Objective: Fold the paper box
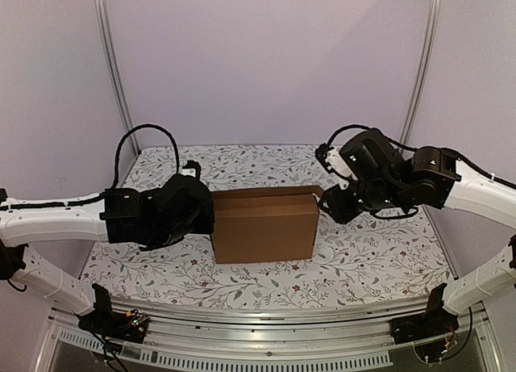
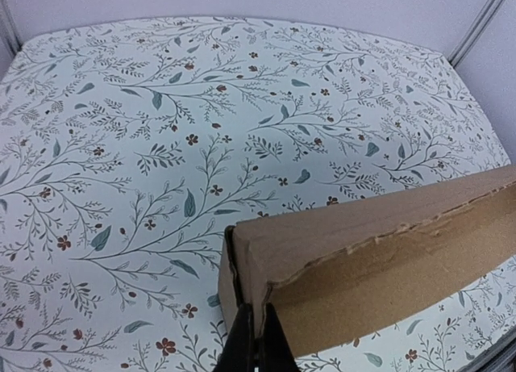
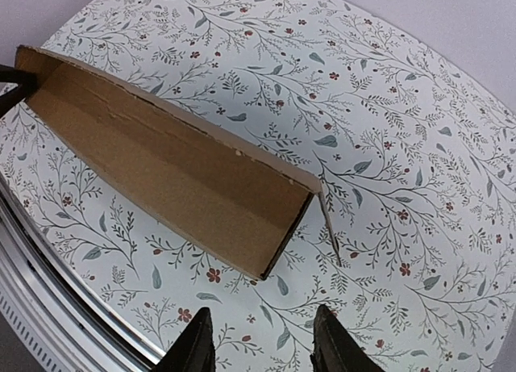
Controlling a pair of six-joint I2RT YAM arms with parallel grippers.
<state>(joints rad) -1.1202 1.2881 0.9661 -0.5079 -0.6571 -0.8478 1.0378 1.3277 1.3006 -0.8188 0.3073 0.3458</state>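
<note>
On the floral desk [image 1: 363,259] stands the box [image 1: 264,227]. The left claw [image 2: 256,340] grips its corner edge, and the right claw [image 3: 264,314] hangs released near its end.

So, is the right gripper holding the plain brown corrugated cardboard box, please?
No, the right gripper stands open above the floral cloth, and the brown cardboard box lies clear of it.

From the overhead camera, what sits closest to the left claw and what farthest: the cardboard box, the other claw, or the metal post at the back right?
1. paper box, in the middle, touching the left gripper.
2. right gripper, just beyond the box's right end.
3. metal post, far back right corner.
</note>
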